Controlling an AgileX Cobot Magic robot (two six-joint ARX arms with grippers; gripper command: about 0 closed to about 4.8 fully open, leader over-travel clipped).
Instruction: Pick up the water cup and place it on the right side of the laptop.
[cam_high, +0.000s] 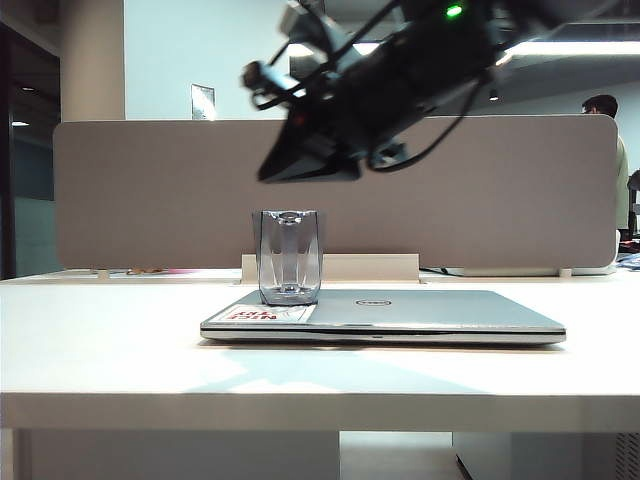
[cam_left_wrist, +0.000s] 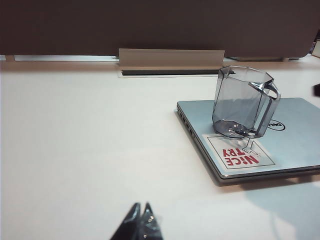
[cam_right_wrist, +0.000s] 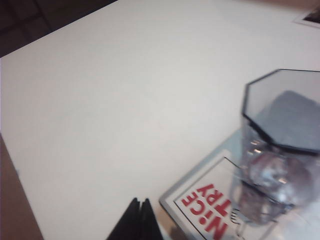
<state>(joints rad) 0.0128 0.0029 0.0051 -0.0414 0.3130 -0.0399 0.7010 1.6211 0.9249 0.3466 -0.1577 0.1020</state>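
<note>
The water cup (cam_high: 290, 256), a grey-tinted faceted tumbler, stands upright on the left part of the closed silver laptop (cam_high: 420, 312), beside its white sticker with red lettering (cam_left_wrist: 240, 152). Both wrist views show the cup (cam_left_wrist: 244, 102) (cam_right_wrist: 280, 145) on the lid (cam_left_wrist: 295, 135) (cam_right_wrist: 200, 210). My right gripper (cam_high: 268, 170) hangs in the air above the cup, shut and empty; its fingertips (cam_right_wrist: 140, 202) sit off the laptop's corner. My left gripper (cam_left_wrist: 142, 206) is shut and empty, low over the bare table well short of the laptop.
A grey partition (cam_high: 150, 190) runs along the back of the white table (cam_high: 100, 340), with a cable slot (cam_left_wrist: 170, 72) at its foot. A person (cam_high: 605, 110) stands behind the partition at far right.
</note>
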